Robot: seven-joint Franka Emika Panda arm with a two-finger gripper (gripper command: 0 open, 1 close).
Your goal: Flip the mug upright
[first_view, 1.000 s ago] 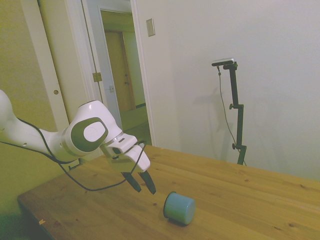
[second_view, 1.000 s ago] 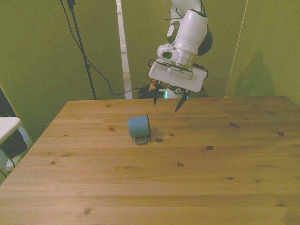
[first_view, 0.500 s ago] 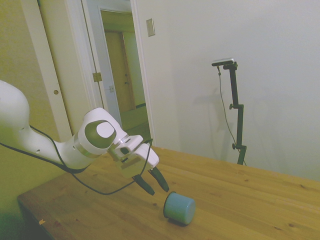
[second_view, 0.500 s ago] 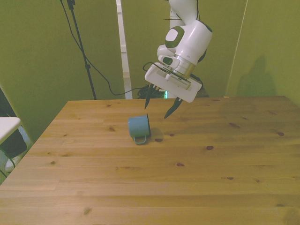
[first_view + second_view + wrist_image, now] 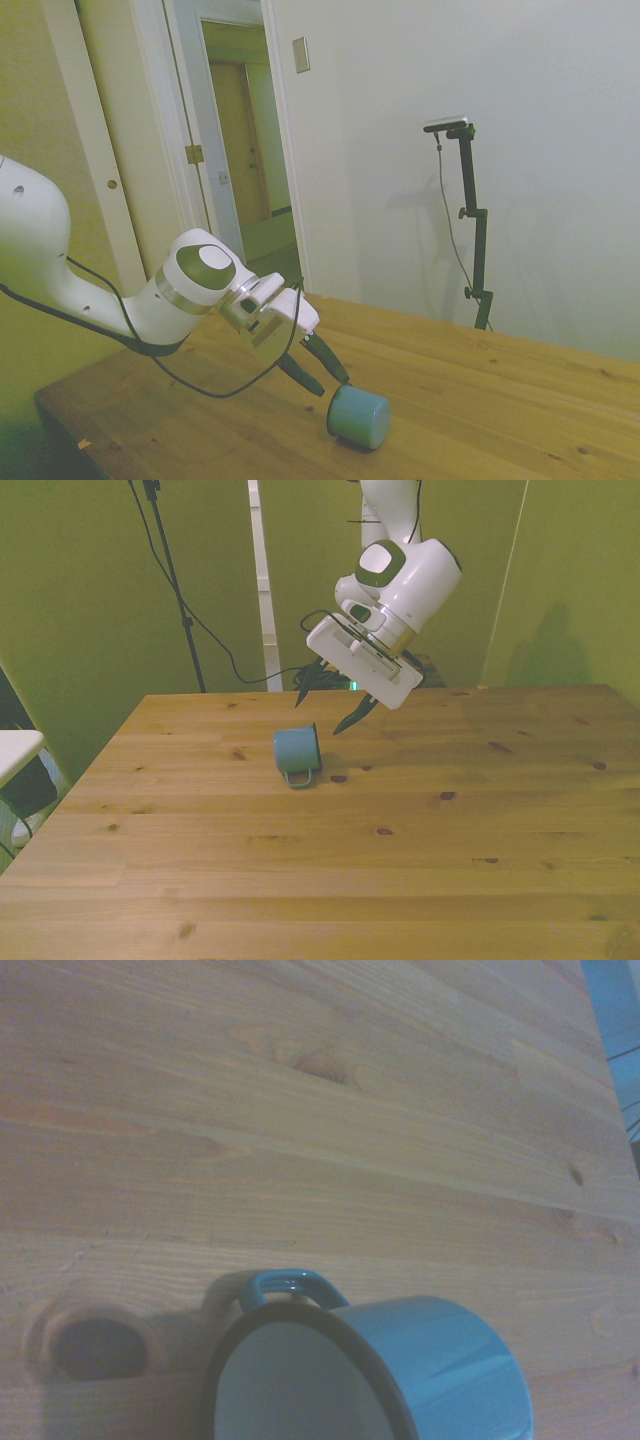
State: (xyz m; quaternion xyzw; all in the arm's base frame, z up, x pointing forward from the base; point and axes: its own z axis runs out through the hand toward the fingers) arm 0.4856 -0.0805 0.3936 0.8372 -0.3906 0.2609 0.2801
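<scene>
Side view: the pine counter (image 5: 480, 400) stands by a white wall and an open door (image 5: 240, 150). The blue mug (image 5: 358, 416) lies on its side; the gripper (image 5: 328, 380), fingers spread wide, has moved sideways closer to the mug.

Front view: the gripper (image 5: 318, 708) tilts more steeply behind the mug (image 5: 297, 752).

Wrist view: the mug (image 5: 370, 1375) shows a pale, empty inside beside a dark knot (image 5: 95, 1348).
</scene>
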